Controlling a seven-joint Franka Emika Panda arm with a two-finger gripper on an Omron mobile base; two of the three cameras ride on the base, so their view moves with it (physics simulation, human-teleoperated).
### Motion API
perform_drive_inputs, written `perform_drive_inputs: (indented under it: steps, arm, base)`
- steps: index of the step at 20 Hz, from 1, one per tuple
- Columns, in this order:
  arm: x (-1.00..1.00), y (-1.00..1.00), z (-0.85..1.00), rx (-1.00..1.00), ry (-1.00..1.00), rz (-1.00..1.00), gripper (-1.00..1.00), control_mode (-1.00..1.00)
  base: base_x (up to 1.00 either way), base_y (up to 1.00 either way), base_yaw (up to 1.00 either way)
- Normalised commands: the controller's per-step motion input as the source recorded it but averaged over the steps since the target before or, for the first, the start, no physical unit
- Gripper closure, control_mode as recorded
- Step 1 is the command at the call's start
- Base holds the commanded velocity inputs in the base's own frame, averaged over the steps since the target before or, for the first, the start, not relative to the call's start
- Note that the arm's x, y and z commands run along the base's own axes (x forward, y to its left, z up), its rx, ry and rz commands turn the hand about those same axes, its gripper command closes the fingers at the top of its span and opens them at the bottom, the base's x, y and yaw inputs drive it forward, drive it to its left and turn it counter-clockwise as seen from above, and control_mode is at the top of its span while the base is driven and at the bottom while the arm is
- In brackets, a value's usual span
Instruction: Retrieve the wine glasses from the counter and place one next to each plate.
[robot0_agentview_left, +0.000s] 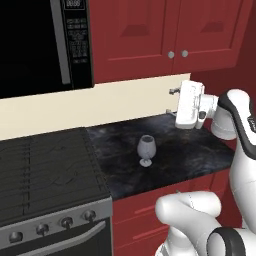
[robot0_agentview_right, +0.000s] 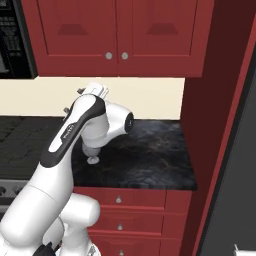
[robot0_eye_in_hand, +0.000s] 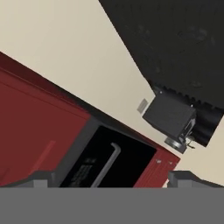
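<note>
One wine glass (robot0_agentview_left: 146, 150) stands on the counter (robot0_agentview_left: 190, 150); fingers (robot0_agentview_left: 172, 101) spread wide, writing unreadable.

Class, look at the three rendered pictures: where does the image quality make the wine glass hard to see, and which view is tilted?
Left base view: the wine glass stands pale against the dark counter, soft-edged. Right base view: the arm hides all but its foot. Hand view: rolled, the wall running diagonally.
</note>
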Motion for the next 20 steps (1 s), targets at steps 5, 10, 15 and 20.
perform_drive_inputs:
  steps: [5,10,15,20]
  arm:
    - [0.0,0.0,0.0,0.0,0.0,0.0,-1.0,1.0]
    - [0.0,0.0,0.0,0.0,0.0,0.0,-1.0,1.0]
    - [0.0,0.0,0.0,0.0,0.0,0.0,-1.0,1.0]
    - [-0.02,0.0,-0.29,0.04,0.05,0.04,-1.0,-1.0]
  base:
    - [0.0,0.03,0.13]
    - [0.0,0.0,0.19]
    - [0.0,0.0,0.21]
    - [0.0,0.0,0.03]
